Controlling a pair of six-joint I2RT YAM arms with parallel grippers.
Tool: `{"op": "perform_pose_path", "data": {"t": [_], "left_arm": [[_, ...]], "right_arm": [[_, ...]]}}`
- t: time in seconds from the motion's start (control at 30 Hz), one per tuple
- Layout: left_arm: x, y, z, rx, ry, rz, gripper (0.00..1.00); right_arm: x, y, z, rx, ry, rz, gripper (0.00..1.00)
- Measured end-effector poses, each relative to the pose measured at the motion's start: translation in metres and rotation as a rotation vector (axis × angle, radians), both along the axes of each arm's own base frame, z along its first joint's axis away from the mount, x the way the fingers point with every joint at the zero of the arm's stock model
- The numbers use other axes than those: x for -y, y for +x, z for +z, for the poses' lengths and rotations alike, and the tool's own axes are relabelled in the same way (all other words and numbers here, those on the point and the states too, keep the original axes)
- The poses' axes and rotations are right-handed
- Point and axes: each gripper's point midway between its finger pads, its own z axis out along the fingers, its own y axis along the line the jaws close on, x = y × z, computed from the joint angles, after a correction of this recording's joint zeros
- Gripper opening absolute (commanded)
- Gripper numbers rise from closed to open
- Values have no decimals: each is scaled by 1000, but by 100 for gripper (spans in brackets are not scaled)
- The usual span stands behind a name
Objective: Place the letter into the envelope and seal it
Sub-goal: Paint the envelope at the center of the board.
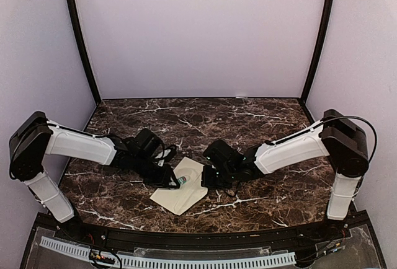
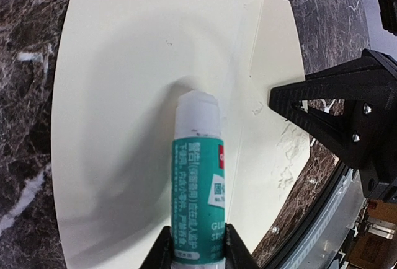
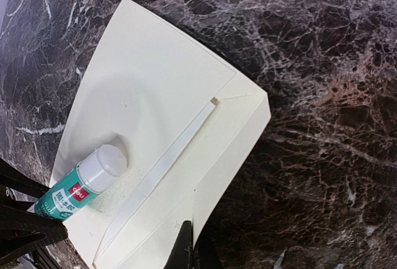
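Observation:
A cream envelope [image 1: 184,196] lies on the marble near the front edge, its inner face up, and it fills the left wrist view [image 2: 124,95]. My left gripper [image 2: 198,244] is shut on a green-and-white glue stick [image 2: 200,176]. The stick's white tip rests on the paper near a fold line. In the right wrist view the glue stick [image 3: 80,185] stands at the lower left, beside a pale strip on the envelope [image 3: 167,95]. My right gripper [image 3: 193,247] is shut, pinching the envelope's raised right edge. The letter is not visible.
The dark marble table [image 1: 248,120] is enclosed by purple walls at the back and sides. A white toothed rail [image 1: 167,260] runs along the near edge. The two grippers [image 1: 173,181] [image 1: 211,179] stand close together over the envelope.

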Motion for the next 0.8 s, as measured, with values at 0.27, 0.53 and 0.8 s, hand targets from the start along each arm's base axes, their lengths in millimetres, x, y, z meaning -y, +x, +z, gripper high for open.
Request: {"op": "perform_pose_path", "data": {"t": [0.27, 0.53, 0.8], "left_arm": [[-7, -9, -2, 2, -10, -18, 0], [-17, -22, -3, 0, -19, -30, 0], [-12, -42, -5, -14, -31, -102, 0]], "right_arm": [[0, 0, 0, -6, -6, -4, 0], [-1, 0, 0, -8, -7, -5, 0], [-1, 0, 0, -9, -9, -6, 0]]}}
